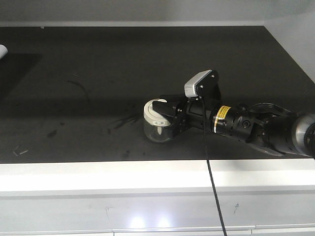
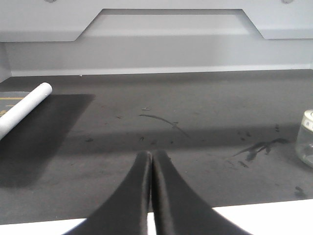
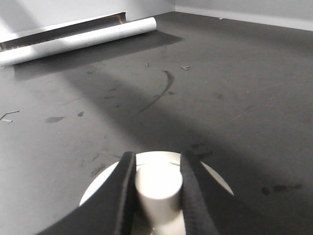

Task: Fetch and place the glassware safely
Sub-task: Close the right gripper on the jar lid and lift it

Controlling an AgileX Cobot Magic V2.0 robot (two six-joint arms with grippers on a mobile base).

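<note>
The glass jar [image 1: 157, 129] is small, squat and clear, with a cream-white lid [image 1: 153, 112]. It stands near the front edge of the dark tabletop [image 1: 98, 73]. My right gripper [image 1: 166, 109] reaches in from the right, level with the lid. In the right wrist view, my right gripper [image 3: 157, 164] is shut on the lid's central knob [image 3: 159, 185], with one finger on each side. The jar also shows at the right edge of the left wrist view [image 2: 306, 138]. My left gripper [image 2: 150, 156] is shut and empty, held back short of the table's front edge, well left of the jar.
A white tube [image 2: 23, 110] lies at the far left of the table and also shows in the right wrist view [image 3: 78, 38]. A white ledge [image 1: 147, 174] runs along the table's front. Grey walls close the back and right side. Scuff marks [image 1: 78, 88] cross the tabletop.
</note>
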